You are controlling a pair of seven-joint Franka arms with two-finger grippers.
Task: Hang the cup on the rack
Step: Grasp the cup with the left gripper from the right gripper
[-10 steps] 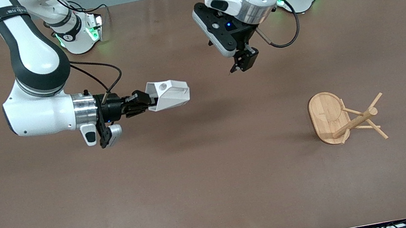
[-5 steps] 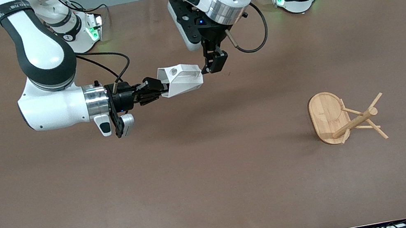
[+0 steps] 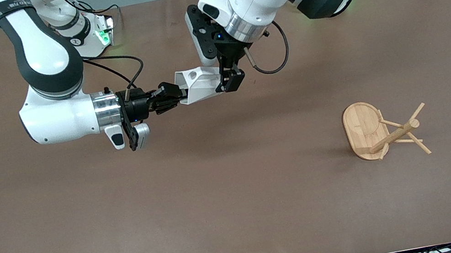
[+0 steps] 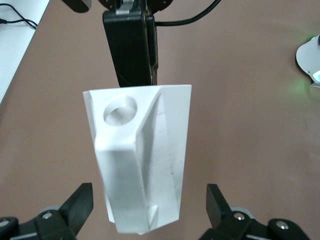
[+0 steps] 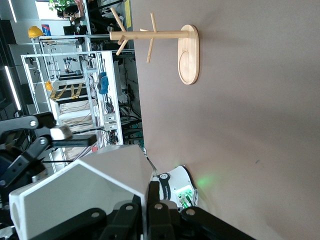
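Cup [image 3: 197,84] sits upper centre of the front view, held sideways in mid-air over the worktop [image 3: 241,216] by the right tool [image 3: 169,98], which is clenched on its rim end. It reads as light, stiff and smooth, prob. hard plastic or ceramic, so slippery on the flat facets and liable to chip if dropped. Best hold looks like across two flat faces of the tapered body, leaving the blocky handle w/ its round hole free for a peg.

Left tool [image 3: 230,80] straddles the cup's narrow end, fingers [image 4: 82,202] spread wide either side, not yet gripping; looks like a handover.

Rack [image 3: 381,130] stands lower right of the front view, well apart from the cup.

Vs half a sec ago: left tool has come down from just beside the cup tip to around it; right arm barely shifted; rack unmoved.
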